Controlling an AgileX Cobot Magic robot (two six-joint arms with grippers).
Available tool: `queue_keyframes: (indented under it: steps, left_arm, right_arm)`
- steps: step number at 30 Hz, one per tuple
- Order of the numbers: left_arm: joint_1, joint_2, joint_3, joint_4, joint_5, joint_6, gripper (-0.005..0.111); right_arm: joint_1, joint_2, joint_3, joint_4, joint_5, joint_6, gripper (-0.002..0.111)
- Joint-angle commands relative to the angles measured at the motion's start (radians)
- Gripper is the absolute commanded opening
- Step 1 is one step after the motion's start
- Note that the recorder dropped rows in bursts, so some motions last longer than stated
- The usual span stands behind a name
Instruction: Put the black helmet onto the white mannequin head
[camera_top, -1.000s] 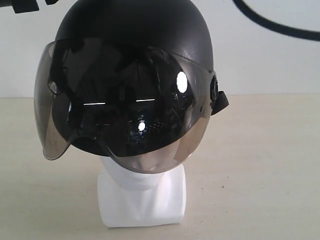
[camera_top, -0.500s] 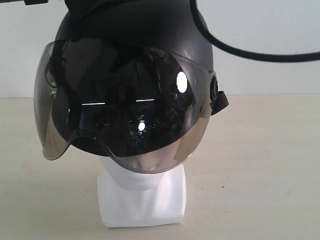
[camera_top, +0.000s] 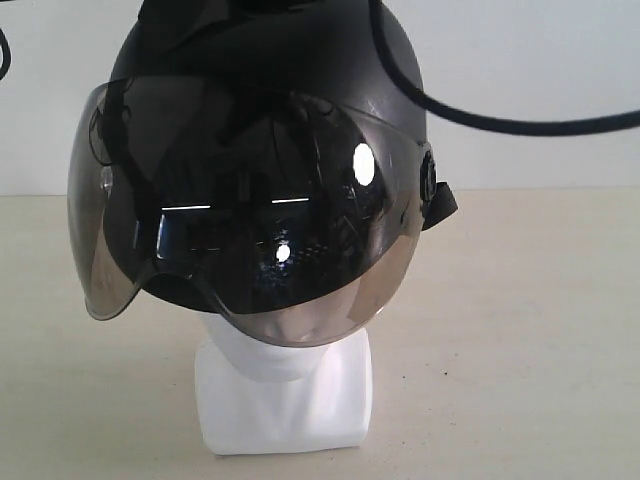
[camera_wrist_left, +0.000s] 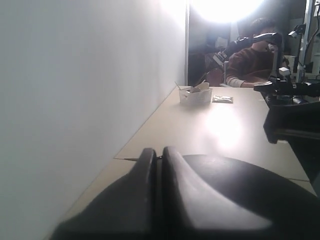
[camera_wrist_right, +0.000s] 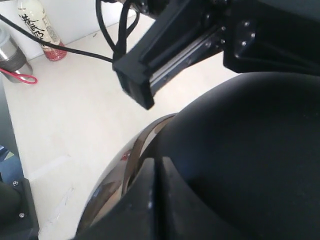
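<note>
– Where's the helmet (camera_top: 270, 60)?

– On the head (camera_top: 285, 385), pulled well down. Only the chin and the neck block show below the visor (camera_top: 250, 220). The head stands on the desk (camera_top: 520, 330), a little left of the middle.

– And the pincers?

– Both are up at the helmet's crown. The right pincer (camera_wrist_right: 156, 162) has its fingers pressed together with nothing between them. Its tips lie just over the shell, beside the visor's upper rim. I can't tell whether they touch.

– The left one?

– The left pincer (camera_wrist_left: 157, 152) is also pressed together and empty, with the black dome close beneath it. The left arm (camera_wrist_right: 170, 55) hangs just above the shell.

– Anything else?

– A black cable (camera_top: 480, 118) runs from the crown out to the right edge.
</note>
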Motion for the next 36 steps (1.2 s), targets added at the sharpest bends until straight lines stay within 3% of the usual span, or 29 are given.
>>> queue_keyframes:
  steps: [1, 36]
  left_arm:
    - [0.002, 0.0, -0.008, 0.023, -0.005, -0.035, 0.004]
    - [-0.025, 0.0, -0.008, 0.135, -0.005, -0.12, 0.004]
  right_arm:
    - [-0.001, 0.009, -0.005, 0.0, 0.002, 0.001, 0.0]
    - [-0.001, 0.008, -0.005, 0.013, 0.182, 0.01, 0.0]
